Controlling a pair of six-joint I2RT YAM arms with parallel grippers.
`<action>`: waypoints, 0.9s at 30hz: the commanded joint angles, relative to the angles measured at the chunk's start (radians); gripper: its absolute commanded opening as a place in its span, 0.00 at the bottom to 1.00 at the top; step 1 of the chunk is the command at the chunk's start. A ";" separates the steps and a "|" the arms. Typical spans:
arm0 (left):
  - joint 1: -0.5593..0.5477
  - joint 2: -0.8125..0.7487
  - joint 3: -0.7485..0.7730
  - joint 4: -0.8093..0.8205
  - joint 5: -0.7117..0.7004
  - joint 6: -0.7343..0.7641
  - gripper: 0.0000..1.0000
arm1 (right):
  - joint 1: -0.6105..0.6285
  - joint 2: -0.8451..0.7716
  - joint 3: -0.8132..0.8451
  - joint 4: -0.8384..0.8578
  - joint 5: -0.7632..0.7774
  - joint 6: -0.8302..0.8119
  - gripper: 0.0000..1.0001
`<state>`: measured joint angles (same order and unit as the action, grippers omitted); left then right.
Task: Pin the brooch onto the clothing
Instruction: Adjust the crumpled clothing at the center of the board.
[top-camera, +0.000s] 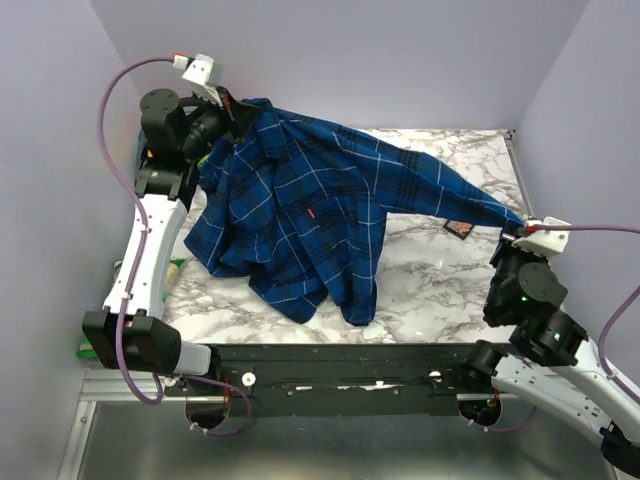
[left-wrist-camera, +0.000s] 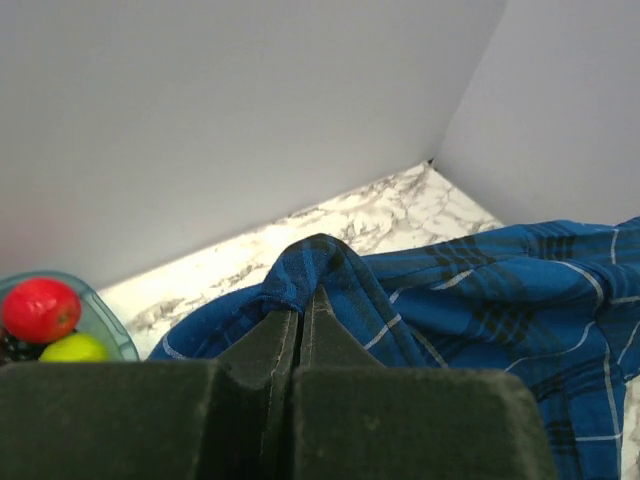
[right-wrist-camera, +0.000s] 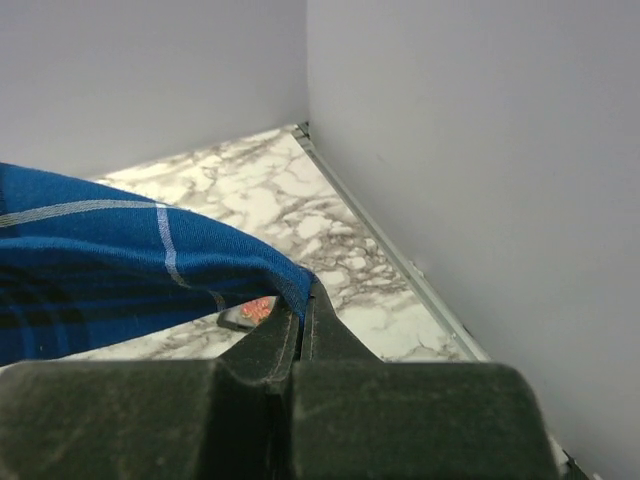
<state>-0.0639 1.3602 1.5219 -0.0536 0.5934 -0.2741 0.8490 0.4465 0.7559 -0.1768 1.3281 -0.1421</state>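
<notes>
Noted the clothing, a blue plaid shirt, strung across marble table from 10 o'clock to 3 o'clock, with the bulk heaped left of centre and drooping toward 6 o'clock and one sleeve drawn out long to the right. Found left gripper at 10 o'clock near the back wall, raised above the tabletop, jaws pressed together on a fold at the shirt's upper end. Checked in left wrist view: a hump of plaid pinched right at the tips, no gap showing. Found right gripper at 3 o'clock, likewise clamped narrow, biting the very end of the sleeve. Checked in right wrist view: cloth edge caught between the closed tips, sleeve running off toward 9 o'clock. Spotted the brooch, a small salmon-red shape, sitting on a flat black case on the marble under the sleeve's lower edge, just at 9 o'clock of the right fingertips. Could not tell whether case and sleeve touch. From above, placed the case near the right gripper, at its 9 o'clock. Logged a tiny red speck on the shirt front near table centre, too small to identify. Logged teal bowl at 8 o'clock of the left wrist view, holding a red fruit and a green fruit side by side.
</notes>
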 joint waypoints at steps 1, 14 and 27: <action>-0.046 0.060 -0.005 -0.048 -0.127 0.105 0.00 | -0.004 0.029 -0.046 -0.081 0.109 0.116 0.01; -0.139 0.349 0.061 -0.216 -0.265 0.217 0.00 | -0.005 0.015 -0.093 -0.366 -0.025 0.448 0.58; -0.287 0.393 0.178 -0.319 -0.467 0.288 0.80 | -0.005 0.119 0.025 -0.484 -0.130 0.627 0.79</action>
<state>-0.3042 1.8023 1.6596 -0.3401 0.2550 -0.0212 0.8486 0.5426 0.7280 -0.6292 1.2564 0.4049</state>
